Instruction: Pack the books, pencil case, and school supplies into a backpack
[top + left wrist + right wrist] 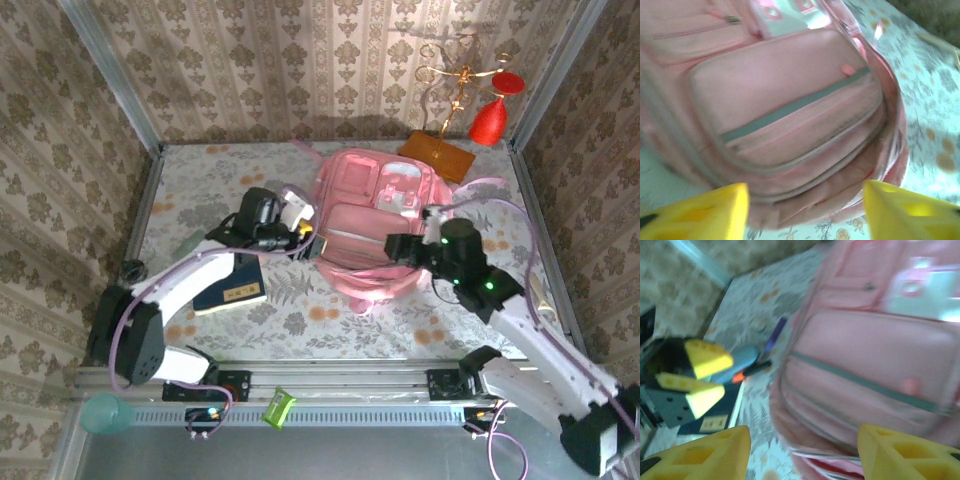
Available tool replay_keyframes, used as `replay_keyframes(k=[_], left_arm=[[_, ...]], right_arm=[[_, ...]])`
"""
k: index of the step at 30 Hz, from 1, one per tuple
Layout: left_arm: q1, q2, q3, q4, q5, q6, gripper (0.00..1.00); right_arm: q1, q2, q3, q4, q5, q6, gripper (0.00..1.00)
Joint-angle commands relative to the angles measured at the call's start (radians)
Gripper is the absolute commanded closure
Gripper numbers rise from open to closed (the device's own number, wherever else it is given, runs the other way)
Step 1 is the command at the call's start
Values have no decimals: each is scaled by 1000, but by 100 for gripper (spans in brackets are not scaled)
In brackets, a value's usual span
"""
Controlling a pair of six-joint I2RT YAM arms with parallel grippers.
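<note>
Flanking the pink backpack (375, 225) at table (330, 320) centre, left jaws and right jaws stand apart, empty, likely poised to hold its opening. Navy book (232, 288) lies under left arm (190, 275); purple pen (775, 334) beside backpack, unpacked.

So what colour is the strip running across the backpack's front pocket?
Grey-green; the strip on the pink backpack shows best in the left wrist view.
</note>
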Motion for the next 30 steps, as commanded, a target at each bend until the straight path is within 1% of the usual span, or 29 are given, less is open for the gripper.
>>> replay_keyframes(k=[1,2,3,5,6,10,12,14,15,17,18,20,23,25,28,30], left_arm=[[80,-175,-93,-33,-241,-225,21],[127,-222,-129,-71,-341,-264,19],[168,-263,-167,-108,-426,-307,19],[259,-309,-229,-165,-520,-372,19],[313,-324,-259,-184,-541,-415,19],[521,-362,-363,-184,-507,-524,15],[597,-387,-414,-156,-523,-545,12],[653,-399,-439,-148,-542,-540,12],[674,-398,-440,-163,-551,-535,12],[686,-397,-441,-185,-583,-524,11],[691,-400,-454,-172,-580,-513,11],[703,-390,-471,-150,-542,-515,10],[709,-347,-491,-122,-469,-531,10],[710,-329,-509,-98,-421,-555,10],[710,-329,-534,-83,-347,-590,11],[711,-336,-539,-101,-329,-606,12]], right_arm=[[155,190,108,36,16,-113,38],[205,273,148,62,22,-102,37],[245,357,187,91,25,-66,36],[305,518,252,164,4,20,36],[334,597,288,202,-6,62,35],[422,845,465,224,3,149,33],[438,941,529,251,-9,202,33],[446,1017,586,248,-6,238,32],[448,1058,614,251,-17,250,33],[451,1125,665,233,-20,278,34],[452,1152,688,236,-35,287,35],[453,1205,732,216,-40,323,37],[456,1261,776,195,-23,370,38],[459,1282,795,185,-18,373,39],[464,1314,821,177,-41,392,42],[466,1334,826,207,-76,416,47]])
